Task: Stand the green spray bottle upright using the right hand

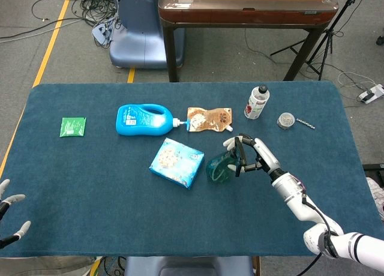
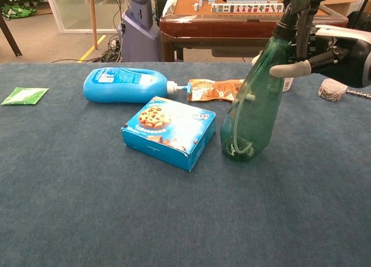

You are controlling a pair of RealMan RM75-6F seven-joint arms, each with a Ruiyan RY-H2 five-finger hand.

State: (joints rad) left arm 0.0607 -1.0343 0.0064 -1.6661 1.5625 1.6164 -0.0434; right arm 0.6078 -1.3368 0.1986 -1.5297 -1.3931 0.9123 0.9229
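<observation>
My right hand (image 1: pixel 257 158) is clamped around the neck and black trigger head of the translucent green plastic spray bottle (image 2: pixel 255 107) — thumb across the front of the neck in the chest view, other fingers behind the sprayer. The bottle's base rests on the blue-carpeted table (image 1: pixel 90 180), near the middle; its body leans a little, top tipped toward my right. A clear dip tube curls inside it.

Just to the bottle's left lies a flat light-blue cardboard cookie box (image 1: pixel 176 162), close beside the base, though I cannot tell if they touch. Beyond the box, a bright blue plastic detergent jug (image 1: pixel 144 119) lies on its side, white cap pointing at a brown foil pouch (image 1: pixel 209 119) that lies flat next to it. Farther toward the back right stands a small white bottle with a black cap (image 1: pixel 257 102), and right of that a small round silvery tin (image 1: pixel 286 120) with a thin metal piece beside it. A green sachet (image 1: pixel 72 126) sits alone far to the left.

My left hand (image 1: pixel 11 219) shows only at the lower left edge of the head view — pale fingertips apart, holding nothing, above the table's left end.
</observation>
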